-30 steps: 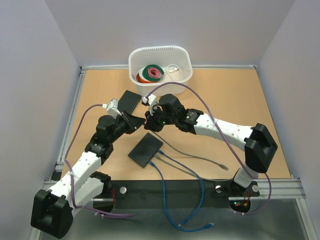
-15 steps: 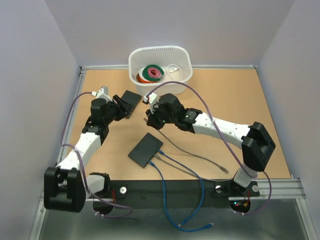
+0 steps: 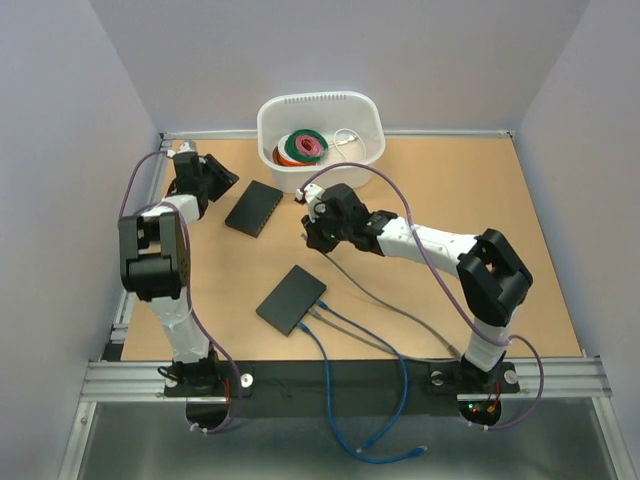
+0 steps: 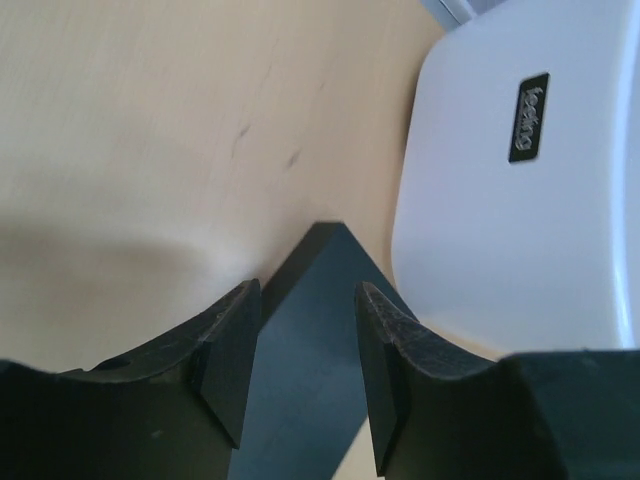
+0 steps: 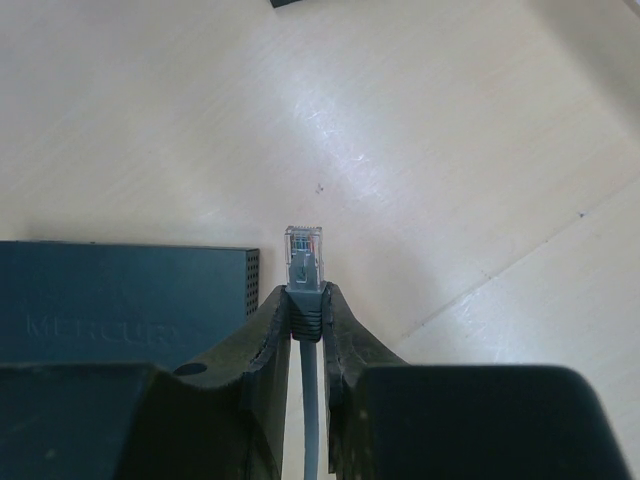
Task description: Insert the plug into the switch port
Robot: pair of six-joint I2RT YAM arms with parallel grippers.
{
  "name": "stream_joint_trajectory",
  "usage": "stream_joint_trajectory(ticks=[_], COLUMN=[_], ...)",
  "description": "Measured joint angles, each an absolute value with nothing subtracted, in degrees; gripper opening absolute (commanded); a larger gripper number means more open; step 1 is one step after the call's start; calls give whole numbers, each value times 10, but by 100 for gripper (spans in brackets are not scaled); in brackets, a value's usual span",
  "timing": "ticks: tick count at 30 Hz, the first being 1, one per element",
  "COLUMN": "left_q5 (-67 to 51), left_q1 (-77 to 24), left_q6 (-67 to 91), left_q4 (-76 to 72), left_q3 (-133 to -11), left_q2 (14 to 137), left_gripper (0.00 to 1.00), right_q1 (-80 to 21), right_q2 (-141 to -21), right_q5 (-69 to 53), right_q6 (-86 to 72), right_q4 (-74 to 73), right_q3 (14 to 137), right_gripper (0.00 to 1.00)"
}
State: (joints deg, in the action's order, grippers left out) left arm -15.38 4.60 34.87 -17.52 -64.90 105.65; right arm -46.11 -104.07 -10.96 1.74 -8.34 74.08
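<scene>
1. The right pincer (image 5: 305, 300) is clenched on the plug (image 5: 303, 256) of the grey cable (image 5: 303, 420). The plug's clear tip sticks out past the fingertips, above the counter (image 5: 450, 150).
2. Seen from above, that pincer hangs mid-counter between the far switch (image 3: 253, 207) and the near switch (image 3: 292, 299), apart from both.
3. The left pincer (image 4: 308, 305) is released, jaws apart and gripping nothing, at the far left. The far switch's corner shows between its fingers.
</scene>
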Motion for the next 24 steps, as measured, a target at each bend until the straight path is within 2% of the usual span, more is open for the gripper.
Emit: stream_joint_trajectory(ticks=[5,12,24], left_q5=[-179,-198,-237], left_q1=[50,51,13], left_q6=[351,359,399], left_q4=[-187,-184,-296], left_q3=[-707,-705,-558], left_q2=[1157,1176,1116], left_gripper=[52,52,50], right_q1=[-460,-446,-441], right_q2=[-1041,-1040,-1043], right_q5=[-109,-109,-109], right_q6=[18,19,13], right_q4=[-73,-72,-69], right_q3=[727,714,701], right_gripper=[0,0,1])
